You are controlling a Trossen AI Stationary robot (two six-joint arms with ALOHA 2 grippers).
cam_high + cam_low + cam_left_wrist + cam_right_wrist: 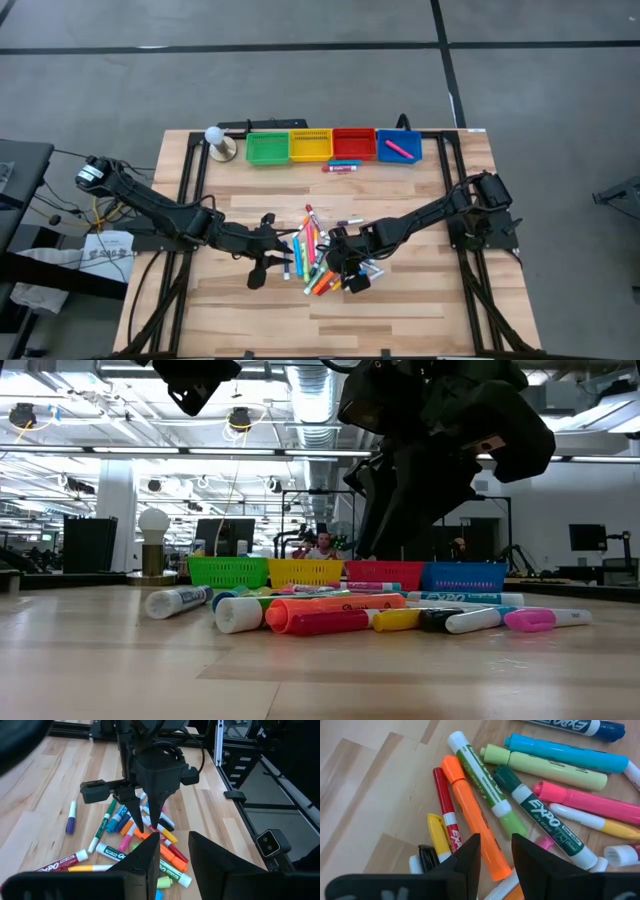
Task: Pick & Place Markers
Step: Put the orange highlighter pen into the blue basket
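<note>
Several capped markers (315, 252) in orange, pink, green, blue, yellow and red lie on their sides in a loose pile on the wooden table's middle (340, 615). My right gripper (496, 855) hangs open just above the pile's right part. Its fingers point steeply down over an orange marker (472, 815) and touch nothing. My left gripper (175, 857) is open at the pile's left side, above the table, aimed at the pile and at my right gripper (148, 822). A purple marker (70, 817) lies apart from the pile.
Green (266, 148), yellow (310, 146), red (353, 144) and blue (398, 147) bins stand in a row at the far edge. A pink marker (399, 150) lies in the blue one. Two markers (340, 166) lie before the bins. A white ball on a stand (217, 140) is at far left.
</note>
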